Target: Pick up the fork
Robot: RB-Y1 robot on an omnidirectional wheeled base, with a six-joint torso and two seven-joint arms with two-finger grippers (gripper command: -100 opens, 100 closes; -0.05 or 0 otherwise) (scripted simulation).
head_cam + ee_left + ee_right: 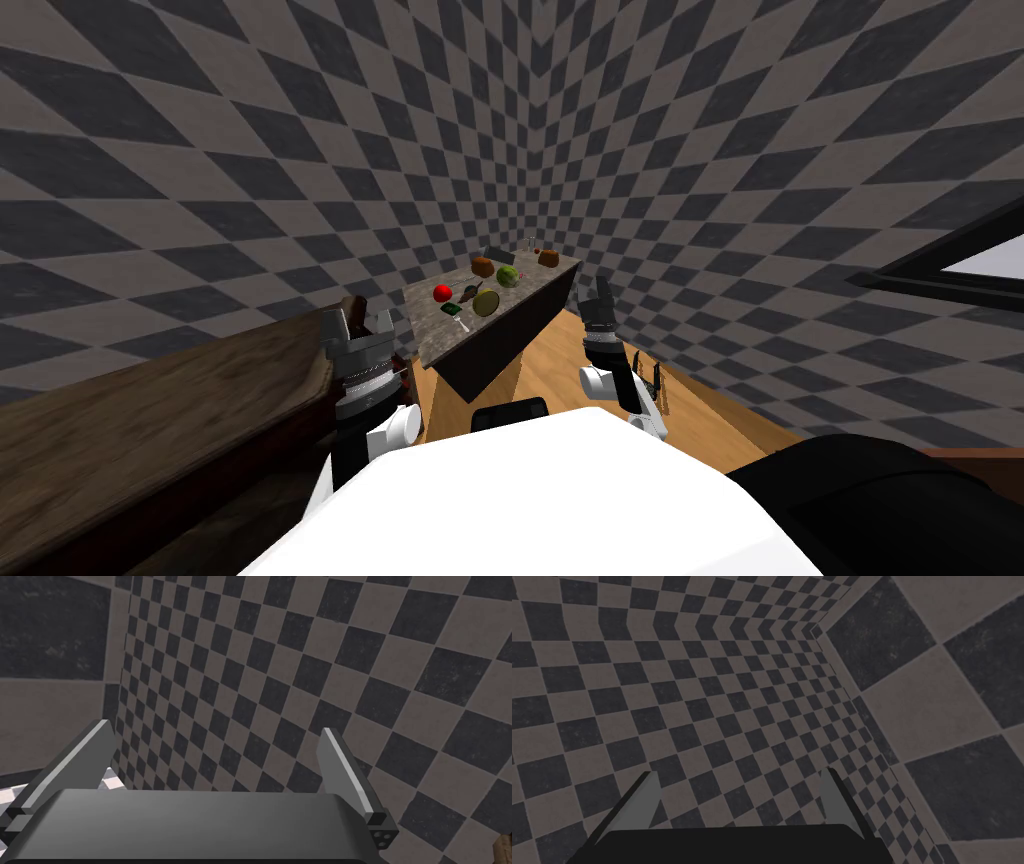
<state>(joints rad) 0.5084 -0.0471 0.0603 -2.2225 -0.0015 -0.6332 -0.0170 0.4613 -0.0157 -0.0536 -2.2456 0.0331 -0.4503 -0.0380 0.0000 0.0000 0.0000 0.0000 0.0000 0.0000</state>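
A stone-topped counter [430,335] with a dark front stands ahead of me. Near its front edge lies a small green piece [452,310] with a thin pale sliver [462,322] beside it; I cannot tell whether this is the fork. My left gripper [357,322] [214,727] hangs open and holds nothing, left of the counter's near corner. On the counter's right side my right gripper [598,293] [738,772] is raised, also open and holding nothing. Both grippers are well short of the items.
On the counter sit a red ball [442,292], a yellow-green disc [487,302], a green round fruit [508,276] and two brown lumps [483,266] [548,258]. A dark wooden tabletop [150,420] runs along my left. Wooden floor [560,370] lies right of the counter.
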